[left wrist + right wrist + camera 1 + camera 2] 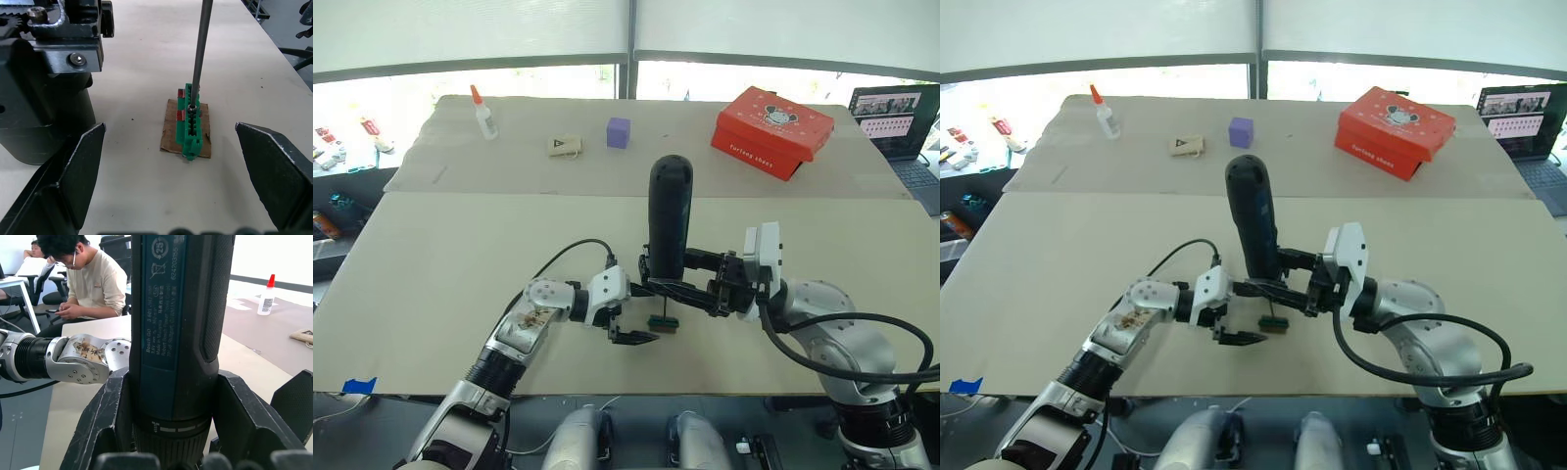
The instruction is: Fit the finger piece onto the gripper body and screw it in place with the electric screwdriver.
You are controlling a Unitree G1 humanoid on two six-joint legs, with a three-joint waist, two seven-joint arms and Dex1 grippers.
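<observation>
The electric screwdriver (669, 217), a thick black handle, stands upright with my right gripper (685, 281) shut around its lower part; the grip also shows in the right wrist view (171, 431). Its thin metal bit (200, 49) comes down with the tip on a small green-topped block (190, 125) that lies on a scrap of brown card. My left gripper (169, 127) is open just above the table, its fingers either side of the block and touching nothing. The black geared frame and round shape beside it in the left wrist view are my right gripper and the screwdriver's lower part. The finger piece is out of view.
On the far half of the table are a red box (771, 130), a purple cube (619, 131), a tan card (565, 146) and a glue bottle (483, 113). A laptop (896, 117) sits at the far right. A person (93, 284) sits beyond the table's left side.
</observation>
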